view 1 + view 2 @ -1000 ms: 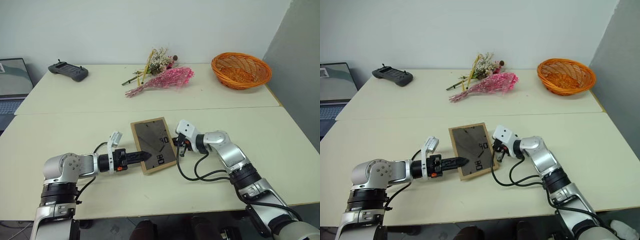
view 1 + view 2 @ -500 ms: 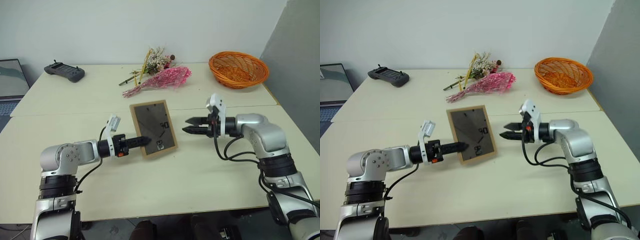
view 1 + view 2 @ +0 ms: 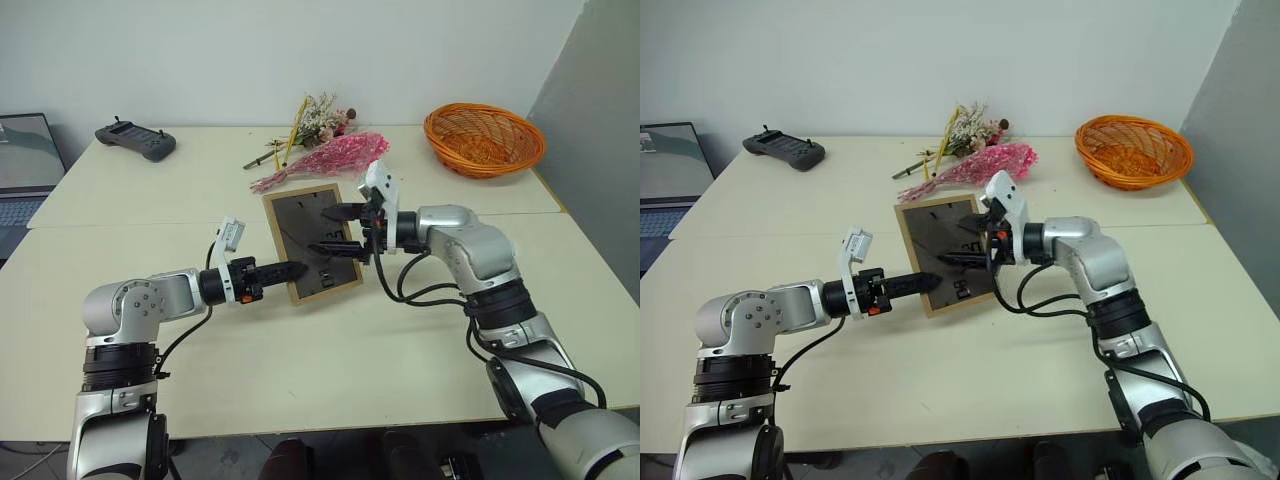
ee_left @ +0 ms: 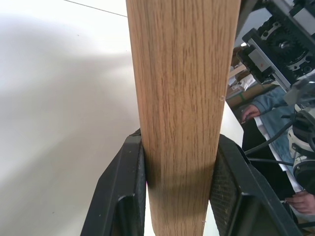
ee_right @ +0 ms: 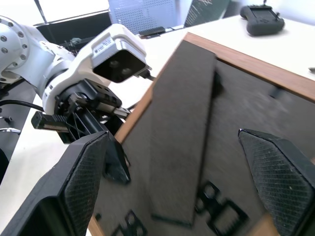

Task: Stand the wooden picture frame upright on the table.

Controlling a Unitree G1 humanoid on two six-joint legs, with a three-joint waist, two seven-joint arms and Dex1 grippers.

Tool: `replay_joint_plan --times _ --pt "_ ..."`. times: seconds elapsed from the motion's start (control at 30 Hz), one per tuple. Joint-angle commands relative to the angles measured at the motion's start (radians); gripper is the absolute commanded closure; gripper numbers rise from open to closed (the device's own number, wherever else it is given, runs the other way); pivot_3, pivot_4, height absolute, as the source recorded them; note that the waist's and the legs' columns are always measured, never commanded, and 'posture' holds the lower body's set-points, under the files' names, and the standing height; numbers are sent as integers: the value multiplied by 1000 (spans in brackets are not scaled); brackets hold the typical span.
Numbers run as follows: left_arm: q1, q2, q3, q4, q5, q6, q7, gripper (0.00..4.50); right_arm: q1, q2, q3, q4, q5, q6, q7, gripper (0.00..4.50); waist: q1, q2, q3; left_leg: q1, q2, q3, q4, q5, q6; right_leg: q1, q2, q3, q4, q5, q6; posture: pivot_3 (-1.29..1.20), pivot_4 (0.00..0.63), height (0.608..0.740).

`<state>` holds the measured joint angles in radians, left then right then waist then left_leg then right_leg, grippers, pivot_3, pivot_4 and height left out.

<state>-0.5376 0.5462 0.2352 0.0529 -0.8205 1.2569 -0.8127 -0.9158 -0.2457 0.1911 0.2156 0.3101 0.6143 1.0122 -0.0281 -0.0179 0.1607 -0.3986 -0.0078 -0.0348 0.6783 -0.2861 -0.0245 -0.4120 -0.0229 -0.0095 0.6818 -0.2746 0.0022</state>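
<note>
The wooden picture frame (image 3: 300, 215) is held tilted above the table (image 3: 400, 350), its dark back panel facing me. My left gripper (image 3: 292, 269) is shut on its lower left edge; in the left wrist view the light wood edge (image 4: 182, 98) sits clamped between both fingers (image 4: 125, 196). My right gripper (image 3: 320, 230) hovers open at the back of the frame, one finger high and one low. In the right wrist view its fingers (image 5: 83, 182) stand wide apart on either side of the black easel stand (image 5: 182, 147), which lies folded against the back panel.
An orange basket (image 3: 483, 140) sits at the far right. Pink and dried flowers (image 3: 325, 158) lie just behind the frame. A black controller (image 3: 135, 140) and a laptop (image 3: 25, 160) are at the far left. A person's hand (image 4: 251, 112) shows beyond the table.
The frame has gone higher above the table, carried by my left gripper. My right gripper moved away from the frame's right edge, opened wide, rose and came over its back.
</note>
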Motion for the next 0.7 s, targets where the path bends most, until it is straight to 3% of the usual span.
replay_joint_plan --times 0.03,0.4,0.7 --pt "-27 -2 15 -48 -40 -4 3 3186 -5 14 7 -90 43 5 26 41 0 0 0 0 0 0 0 0 0 0 0 0 0 0 0 0 150 740" --pt "-6 -2 58 -59 -87 52 32 3186 83 -128 -27 -304 203 179 124 41 0 0 0 0 0 -2 0 -2 4 0 0 -1 0 0 0 0 150 740" --pt "-40 -7 114 -19 -188 162 65 3186 120 -257 -73 -298 158 112 100 41 3 0 0 0 0 -2 0 -2 4 0 0 -1 0 0 0 0 150 740"
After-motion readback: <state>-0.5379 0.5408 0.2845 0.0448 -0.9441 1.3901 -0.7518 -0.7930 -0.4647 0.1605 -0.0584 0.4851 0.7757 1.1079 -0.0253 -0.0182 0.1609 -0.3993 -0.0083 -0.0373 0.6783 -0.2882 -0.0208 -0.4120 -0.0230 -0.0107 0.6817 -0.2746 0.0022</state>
